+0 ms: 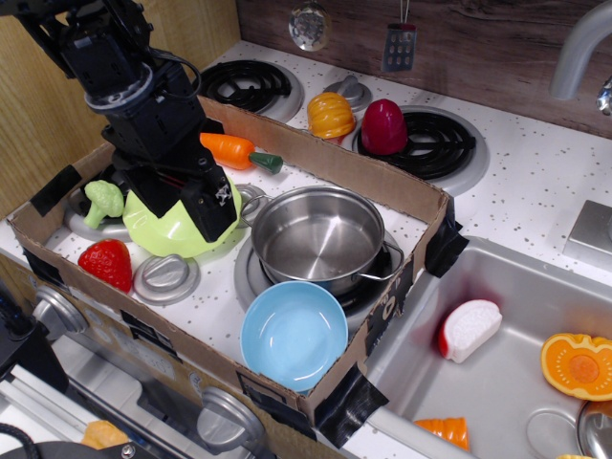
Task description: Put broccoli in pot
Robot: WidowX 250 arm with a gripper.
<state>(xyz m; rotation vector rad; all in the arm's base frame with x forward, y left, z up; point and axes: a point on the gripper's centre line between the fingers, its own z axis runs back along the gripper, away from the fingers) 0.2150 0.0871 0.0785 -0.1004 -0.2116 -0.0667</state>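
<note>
We see the broccoli [103, 200] lying at the far left of the cardboard tray [325, 167], on a grey burner just inside the tray's left wall. Its bumpy head sits up and to the right, and the short pale stalk runs down and a little to the left, so its long axis is close to upright in the picture. It touches, or nearly touches, the left edge of the lime-green bowl [177, 229]; we cannot tell which.

The gripper [196, 206] hangs just to the right of the broccoli, over the lime-green bowl, its black body hiding most of the bowl's middle. From this view we cannot tell whether its jaws stand apart or together, and we see nothing held in them. The broccoli lies beside the gripper, free of it.

A toy strawberry [107, 263] lies just below the broccoli, and a toy carrot [237, 150] lies behind the gripper, near the tray's back wall. The pot [320, 237] stands right of the gripper on a burner, well apart from the broccoli, with only bare steel showing inside. The light-blue bowl [293, 335] sits just in front of the pot
</note>
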